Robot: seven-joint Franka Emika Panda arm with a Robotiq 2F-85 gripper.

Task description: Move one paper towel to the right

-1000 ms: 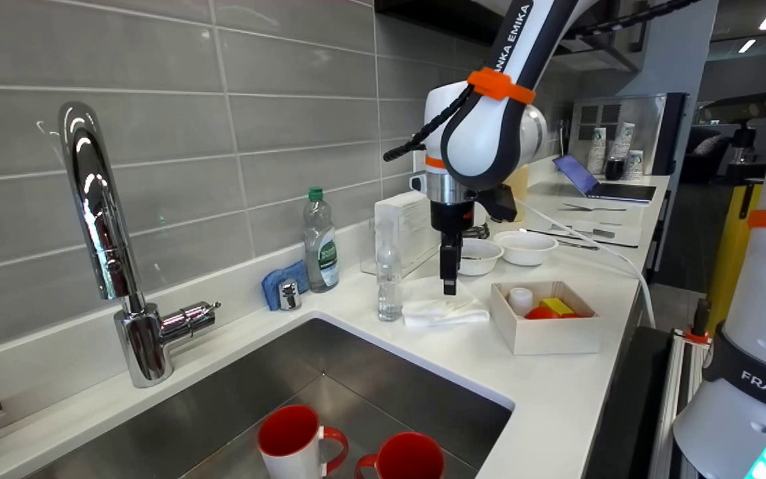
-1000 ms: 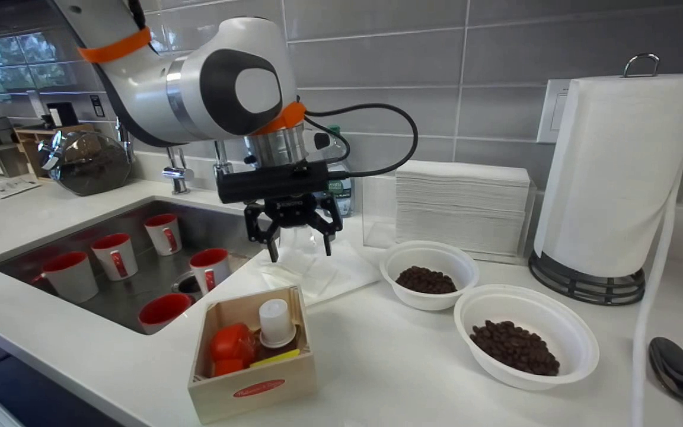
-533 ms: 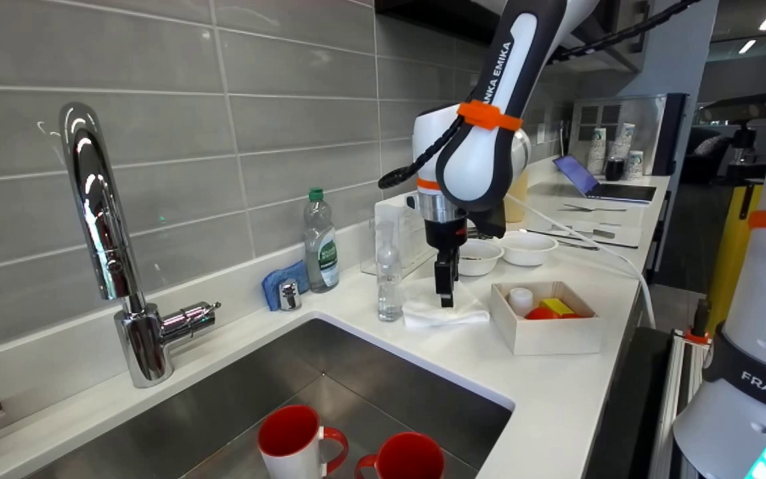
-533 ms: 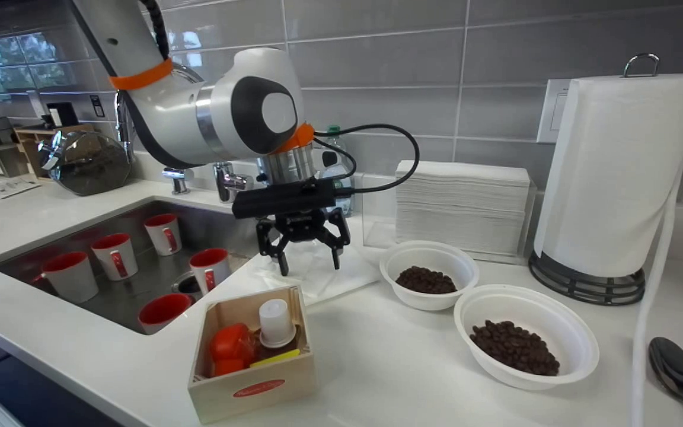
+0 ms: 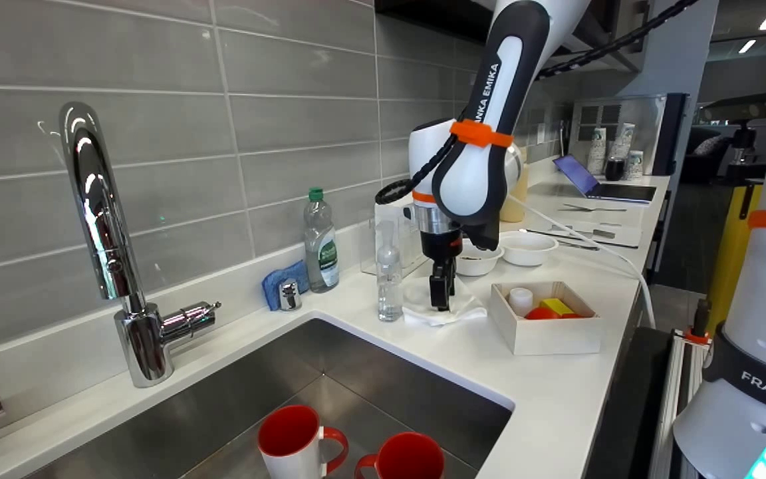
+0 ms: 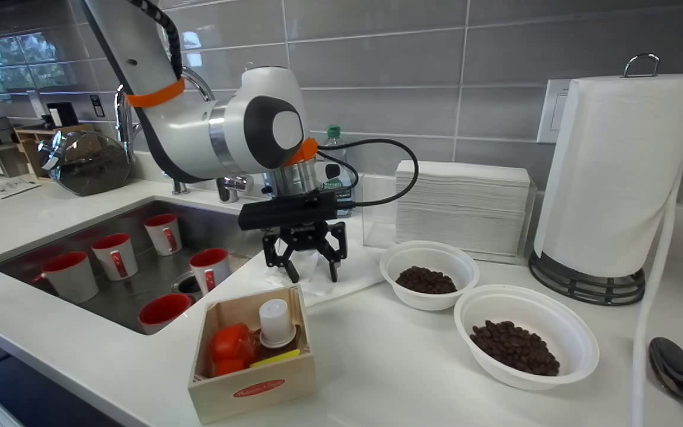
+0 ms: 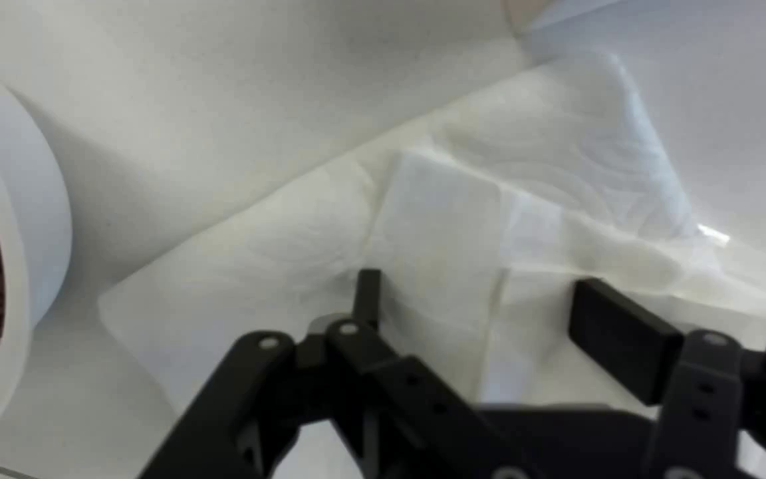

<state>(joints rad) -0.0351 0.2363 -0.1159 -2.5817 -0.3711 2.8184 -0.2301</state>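
The paper towel, a limp white folded and creased sheet, lies on the counter in both exterior views. It fills the middle of the wrist view, where overlapping layers show. My gripper points down over it, with its fingertips at or just on the towel's surface. In the wrist view the two fingers are apart, with creased towel between and under them. The towel's edge rises a little around the fingers. Whether a fold is caught cannot be told.
A wooden box with toy pieces stands close to the towel. Two white bowls of beans, a napkin stack and a paper roll stand nearby. A clear bottle stands between towel and sink.
My gripper has come down from above the towel to its surface. Its fingers have drawn somewhat closer together, and the towel's folds around them have shifted.
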